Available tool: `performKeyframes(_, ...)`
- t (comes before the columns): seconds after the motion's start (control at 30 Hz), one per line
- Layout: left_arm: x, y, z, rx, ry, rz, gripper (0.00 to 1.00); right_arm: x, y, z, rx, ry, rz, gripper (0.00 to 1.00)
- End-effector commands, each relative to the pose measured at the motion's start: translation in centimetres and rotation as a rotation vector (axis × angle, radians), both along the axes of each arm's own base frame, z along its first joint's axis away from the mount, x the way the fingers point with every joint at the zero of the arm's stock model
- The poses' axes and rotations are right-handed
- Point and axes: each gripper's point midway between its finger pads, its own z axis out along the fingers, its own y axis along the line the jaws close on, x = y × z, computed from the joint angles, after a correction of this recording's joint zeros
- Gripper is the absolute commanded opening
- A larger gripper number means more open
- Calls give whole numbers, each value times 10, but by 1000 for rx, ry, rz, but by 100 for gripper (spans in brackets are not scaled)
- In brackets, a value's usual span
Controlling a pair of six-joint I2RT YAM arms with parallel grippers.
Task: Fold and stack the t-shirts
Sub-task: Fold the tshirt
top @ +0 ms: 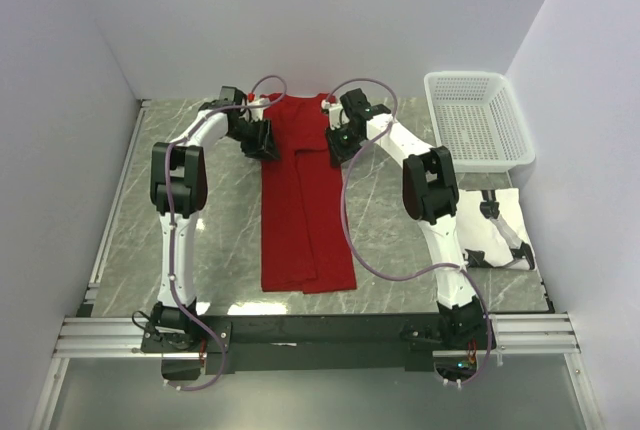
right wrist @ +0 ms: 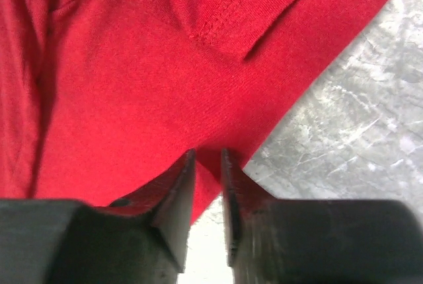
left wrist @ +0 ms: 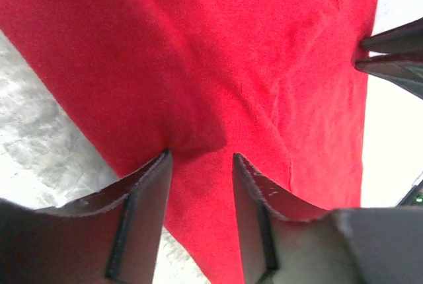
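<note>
The red t-shirt (top: 305, 210) lies on the marble table as a long strip, folded lengthwise, collar end at the far side. My left gripper (top: 262, 140) sits at the shirt's far left edge. In the left wrist view its jaws (left wrist: 200, 157) stand apart, with red fabric (left wrist: 218, 66) lying flat between them. My right gripper (top: 338, 140) is at the far right edge. Its jaws (right wrist: 208, 154) are almost together, open slightly over the red shirt's edge (right wrist: 165, 79). A white folded t-shirt (top: 497, 212) lies at the right, partly hidden under my right arm.
A white plastic mesh basket (top: 478, 120) stands at the back right corner. Walls close in the table on the left, back and right. A metal rail (top: 300, 335) runs along the near edge by the arm bases.
</note>
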Motion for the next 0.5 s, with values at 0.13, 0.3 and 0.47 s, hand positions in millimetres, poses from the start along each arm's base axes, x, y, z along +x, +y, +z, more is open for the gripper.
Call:
performKeyframes(0.13, 13, 9, 71, 25, -291, -115, 58, 4, 6, 103, 104, -170, 31, 49)
performKeyframes(0.3, -14, 10, 179, 19, -638, -174, 69, -25, -6, 213, 177, -444, 114, 73)
performKeyframes(0.47, -75, 16, 239, 76, -983, -351, 92, -68, -26, 299, 197, -810, 223, 89)
